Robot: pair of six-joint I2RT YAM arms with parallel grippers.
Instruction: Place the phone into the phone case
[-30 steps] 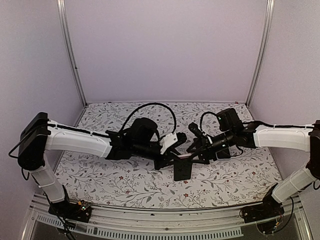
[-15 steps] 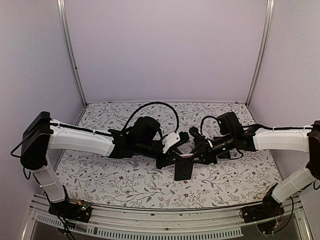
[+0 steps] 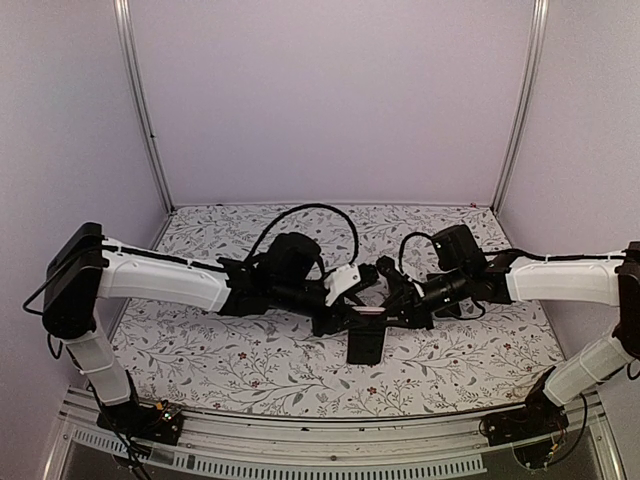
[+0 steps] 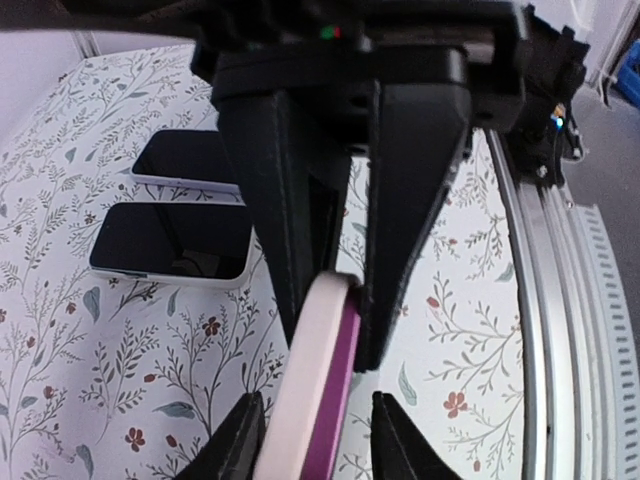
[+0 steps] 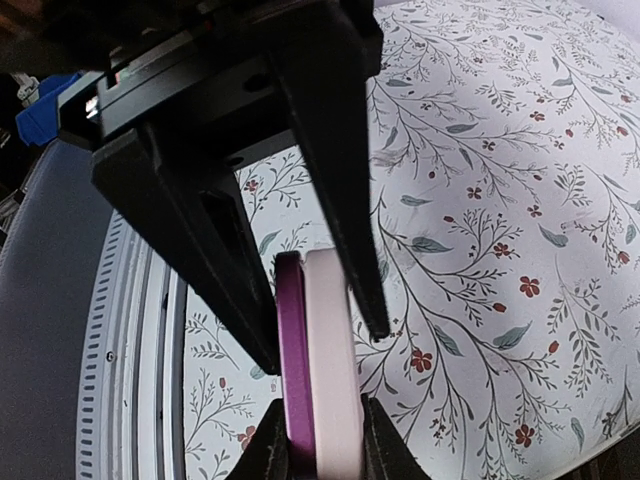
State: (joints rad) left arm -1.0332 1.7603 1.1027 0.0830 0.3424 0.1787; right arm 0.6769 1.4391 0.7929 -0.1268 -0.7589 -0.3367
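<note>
A purple phone sits against a pale pink phone case, seen edge-on. My left gripper is partly open around the pair, one finger on the pink side and one on the purple side. My right gripper is shut on the same pair, with the phone to the left of the case. In the top view the phone hangs as a dark rectangle above the table centre, between my left gripper and my right gripper.
Two other dark-screened phones lie flat side by side on the floral tablecloth. The grey slotted front rail runs along the near edge. Lilac walls enclose the table on three sides.
Both arms have drawn closer together at the table centre. My right gripper has closed onto the phone and case.
</note>
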